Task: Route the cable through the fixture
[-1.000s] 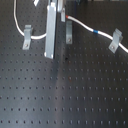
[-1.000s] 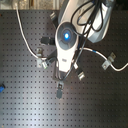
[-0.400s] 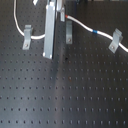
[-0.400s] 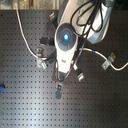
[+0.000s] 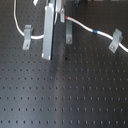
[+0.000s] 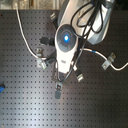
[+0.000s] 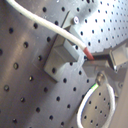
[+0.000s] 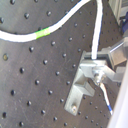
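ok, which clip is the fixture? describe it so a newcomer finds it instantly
In the first exterior view, start at the tall grey bar hanging above the black perforated table. Just to that bar's right, in the first exterior view, stands the fixture. It is a narrow, upright, grey clip, unlike the two slanted clips farther out.

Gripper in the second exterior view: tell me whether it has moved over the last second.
Yes, slightly. The gripper hangs a little nearer the front of the breadboard than before.
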Motion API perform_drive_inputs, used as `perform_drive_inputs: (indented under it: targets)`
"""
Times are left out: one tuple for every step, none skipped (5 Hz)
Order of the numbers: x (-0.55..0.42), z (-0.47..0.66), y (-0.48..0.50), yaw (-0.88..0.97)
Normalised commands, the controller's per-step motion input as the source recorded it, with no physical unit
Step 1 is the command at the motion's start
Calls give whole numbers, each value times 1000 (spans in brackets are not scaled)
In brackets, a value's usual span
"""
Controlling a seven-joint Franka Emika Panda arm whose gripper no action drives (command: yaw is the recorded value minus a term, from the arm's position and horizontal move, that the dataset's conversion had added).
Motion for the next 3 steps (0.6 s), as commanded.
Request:
perform_drive_inputs:
  targets:
    - [-141, 26, 129, 49]
    - [20, 62, 90, 23]
    - [74, 176, 287, 220]
